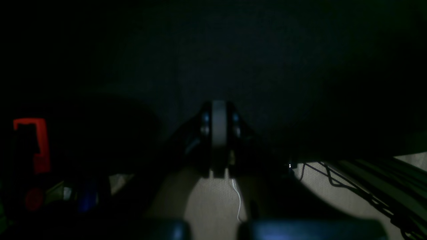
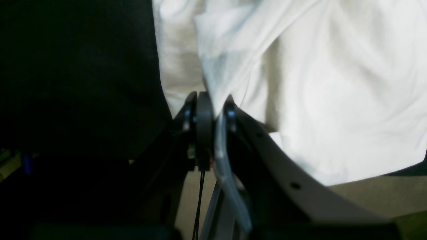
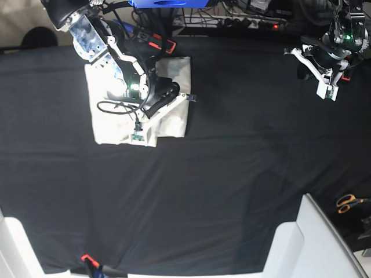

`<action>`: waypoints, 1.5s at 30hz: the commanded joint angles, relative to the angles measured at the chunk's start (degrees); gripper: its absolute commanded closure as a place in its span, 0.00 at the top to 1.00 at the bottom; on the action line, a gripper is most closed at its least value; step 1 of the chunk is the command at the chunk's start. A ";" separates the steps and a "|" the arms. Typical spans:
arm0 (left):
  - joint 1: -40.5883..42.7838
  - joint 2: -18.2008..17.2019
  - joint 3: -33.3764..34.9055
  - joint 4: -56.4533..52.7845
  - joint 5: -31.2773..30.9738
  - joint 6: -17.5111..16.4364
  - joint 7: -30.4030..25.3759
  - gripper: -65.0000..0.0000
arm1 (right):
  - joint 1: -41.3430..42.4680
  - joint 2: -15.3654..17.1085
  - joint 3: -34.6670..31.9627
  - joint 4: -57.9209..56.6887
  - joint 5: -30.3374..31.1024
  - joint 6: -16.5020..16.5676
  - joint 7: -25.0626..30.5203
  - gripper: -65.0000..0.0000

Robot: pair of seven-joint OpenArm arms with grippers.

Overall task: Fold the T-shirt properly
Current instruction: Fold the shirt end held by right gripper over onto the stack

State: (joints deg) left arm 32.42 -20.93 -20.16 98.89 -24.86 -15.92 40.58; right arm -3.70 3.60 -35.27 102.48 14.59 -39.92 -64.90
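Note:
The T-shirt (image 3: 171, 73) lies as a compact cream block at the back left of the black table (image 3: 232, 162). My right gripper (image 3: 179, 97) hovers over its right half. In the right wrist view the gripper (image 2: 215, 110) is shut on a raised fold of the T-shirt (image 2: 333, 100), and cloth runs down between the fingers. My left gripper (image 3: 295, 58) hangs far off at the back right, away from the cloth. The left wrist view shows that gripper (image 1: 218, 133) shut and holding nothing above the dark surface.
Orange-handled scissors (image 3: 349, 202) lie off the table's right edge. White panels (image 3: 307, 243) stand at the front right corner. Cables and a power strip (image 3: 249, 22) run along the back edge. A red clamp (image 3: 87, 258) sits on the front edge.

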 commanded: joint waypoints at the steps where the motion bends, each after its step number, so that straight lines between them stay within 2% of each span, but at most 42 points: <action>1: 0.23 -0.74 -0.54 1.02 -0.24 -0.03 -0.71 0.00 | 0.67 -0.56 -0.12 1.22 0.22 -0.08 0.60 0.01; 19: 0.23 -0.74 -0.54 1.02 -0.24 -0.03 -0.71 0.00 | 0.58 -1.97 -0.03 1.13 0.31 -0.08 0.77 0.03; 21: 0.23 -0.74 -0.54 1.02 -0.24 -0.03 -0.71 0.00 | 0.58 -1.97 -0.03 1.22 0.40 -0.08 0.77 0.12; 24: 0.15 -0.74 -0.54 1.02 -0.24 -0.03 -0.71 0.00 | 0.50 -1.97 -0.03 1.30 0.49 -0.08 1.04 0.42; 26: 0.06 -0.74 -0.54 1.02 -0.24 -0.03 -0.71 0.00 | 0.14 -1.97 -0.03 2.01 0.58 -0.08 2.44 0.59; 28: 0.06 -0.74 -0.54 1.02 -0.24 -0.03 -0.71 0.00 | -0.65 -1.97 -0.03 3.33 0.66 -0.08 3.41 0.67; 29: 0.06 -0.74 -0.54 1.02 -0.24 -0.03 -0.71 0.00 | -0.73 -1.97 -0.03 4.21 0.66 -0.08 3.50 0.67; 34: -0.12 -0.74 -0.54 0.93 -0.24 -0.03 -0.71 0.00 | -0.73 -1.35 -0.12 8.69 0.49 -0.08 3.23 0.67; 37: -0.12 -0.74 -0.63 0.93 -0.24 -0.03 -0.71 0.00 | -0.73 1.99 0.15 10.01 0.49 -0.08 3.15 0.64; 39: -0.12 -0.83 -0.63 0.84 -0.24 -0.03 -0.71 0.00 | -1.09 3.22 0.23 9.57 0.58 -0.08 3.59 0.46; 42: 0.06 -0.83 -0.63 0.76 -0.24 -0.03 -0.71 0.00 | -1.44 3.31 0.23 7.37 0.58 -0.08 5.52 0.02; 43: 0.06 -0.83 -0.63 0.76 -0.24 -0.03 -0.71 0.00 | -1.61 3.39 0.23 6.40 0.58 -0.08 6.75 0.00; 45: 0.15 -0.83 -0.63 0.93 -0.24 -0.03 -0.71 0.00 | -3.28 3.48 0.23 4.82 0.58 -0.08 8.60 0.06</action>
State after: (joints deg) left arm 32.40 -21.12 -20.34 98.89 -24.84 -15.90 40.58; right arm -6.87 6.81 -35.16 106.69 15.18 -39.77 -56.31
